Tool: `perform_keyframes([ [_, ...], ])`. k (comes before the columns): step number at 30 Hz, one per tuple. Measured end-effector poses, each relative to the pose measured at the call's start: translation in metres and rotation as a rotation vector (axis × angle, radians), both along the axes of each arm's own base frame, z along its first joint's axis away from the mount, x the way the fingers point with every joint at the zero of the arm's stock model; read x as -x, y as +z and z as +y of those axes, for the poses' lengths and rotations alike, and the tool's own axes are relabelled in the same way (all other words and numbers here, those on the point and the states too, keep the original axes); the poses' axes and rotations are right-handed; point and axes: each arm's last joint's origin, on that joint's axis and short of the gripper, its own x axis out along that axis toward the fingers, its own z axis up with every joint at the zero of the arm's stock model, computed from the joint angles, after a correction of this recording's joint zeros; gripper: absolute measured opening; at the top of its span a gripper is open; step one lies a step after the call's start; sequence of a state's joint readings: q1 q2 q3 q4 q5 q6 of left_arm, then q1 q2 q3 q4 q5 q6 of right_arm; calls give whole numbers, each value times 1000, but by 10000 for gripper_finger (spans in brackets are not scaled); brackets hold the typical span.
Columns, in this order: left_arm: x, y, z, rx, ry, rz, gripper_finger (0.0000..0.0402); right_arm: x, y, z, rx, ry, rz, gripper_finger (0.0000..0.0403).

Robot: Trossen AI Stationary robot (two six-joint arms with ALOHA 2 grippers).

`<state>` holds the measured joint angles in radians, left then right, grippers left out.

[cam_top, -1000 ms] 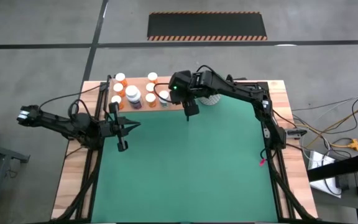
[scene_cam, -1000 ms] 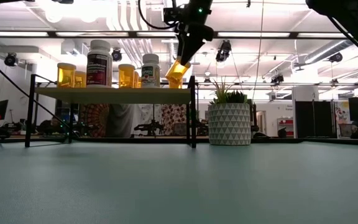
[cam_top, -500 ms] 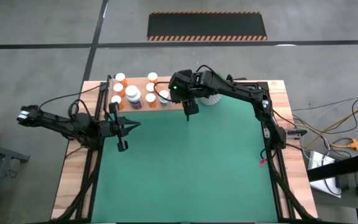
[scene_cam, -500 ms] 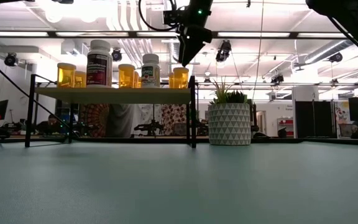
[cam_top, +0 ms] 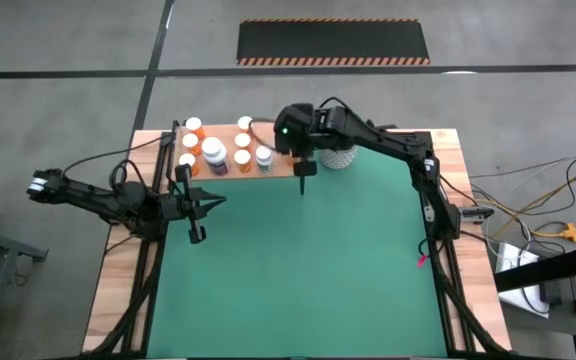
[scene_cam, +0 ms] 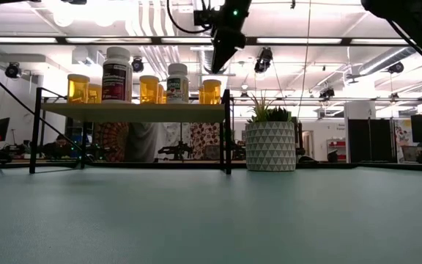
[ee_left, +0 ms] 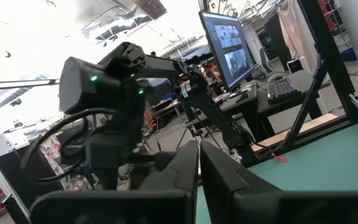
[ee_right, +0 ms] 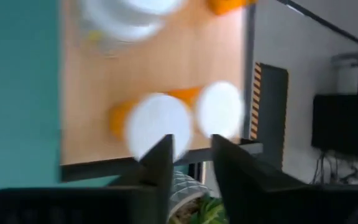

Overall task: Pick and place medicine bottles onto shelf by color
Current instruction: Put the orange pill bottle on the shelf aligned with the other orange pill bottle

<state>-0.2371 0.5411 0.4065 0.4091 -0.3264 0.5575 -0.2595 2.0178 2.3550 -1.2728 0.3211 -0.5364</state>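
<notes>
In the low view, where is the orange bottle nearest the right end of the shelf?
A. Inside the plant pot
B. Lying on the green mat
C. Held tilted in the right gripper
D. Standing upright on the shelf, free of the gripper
D: the orange bottle stands upright on the shelf, and the right gripper hangs above it, holding nothing.
</notes>
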Motion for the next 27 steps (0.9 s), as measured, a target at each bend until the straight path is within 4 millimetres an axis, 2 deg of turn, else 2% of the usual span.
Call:
perform_keyframes([
  [4, 0, 0, 0, 0, 0, 0, 0, 0, 0, -14, -15, -66, -50, 32],
  [6, 0, 0, 0, 0, 0, 0, 0, -1, -3, -16, -23, -66, -44, 17],
  [16, 0, 0, 0, 0, 0, 0, 0, -13, -21, -14, -103, -37, -29, 9],
  [27, 0, 0, 0, 0, 0, 0, 0, -19, -20, 5, -101, 20, -39, 9],
])
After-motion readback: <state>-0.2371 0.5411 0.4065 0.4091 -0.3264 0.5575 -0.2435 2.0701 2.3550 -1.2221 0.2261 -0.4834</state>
